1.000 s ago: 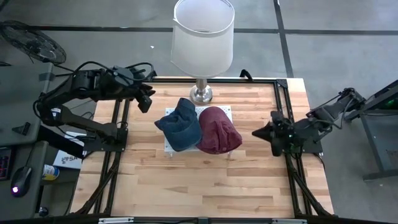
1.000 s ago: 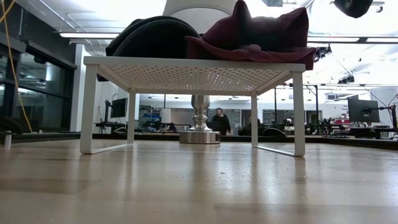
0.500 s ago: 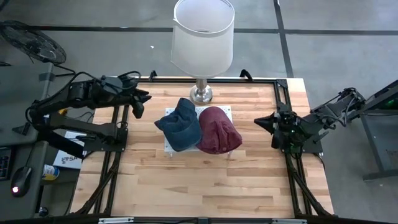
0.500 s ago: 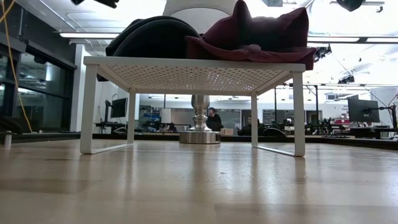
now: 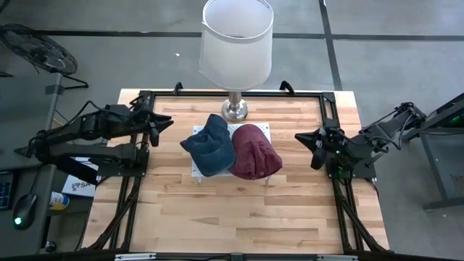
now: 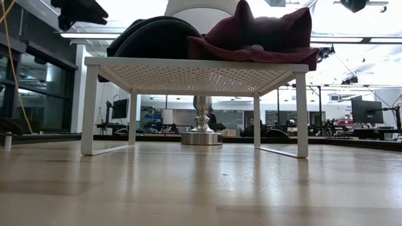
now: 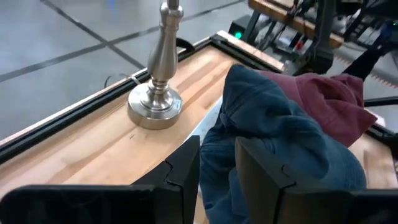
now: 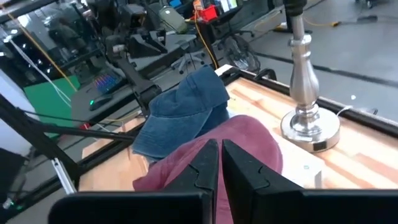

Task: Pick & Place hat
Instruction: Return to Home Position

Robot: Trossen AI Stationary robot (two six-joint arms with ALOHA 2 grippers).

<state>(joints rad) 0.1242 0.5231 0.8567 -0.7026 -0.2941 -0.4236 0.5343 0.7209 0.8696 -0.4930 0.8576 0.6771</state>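
left tool (image 5: 161,122): arm folded at the elbow above the left rail of the surface (image 5: 239,210), wrist near level, fingers a narrow gap apart, holding nothing. ahead of its tips, and apart from them, the blue cap lies on the white shelf (image 6: 195,76), and the lamp (image 5: 235,43) stands beyond them to one side. right tool (image 5: 306,138): arm folded likewise above the right rail, fingers together, empty, and pointing at the red cap (image 5: 254,151). this rests on the same shelf, touching the blue cap on the side nearer this tool.
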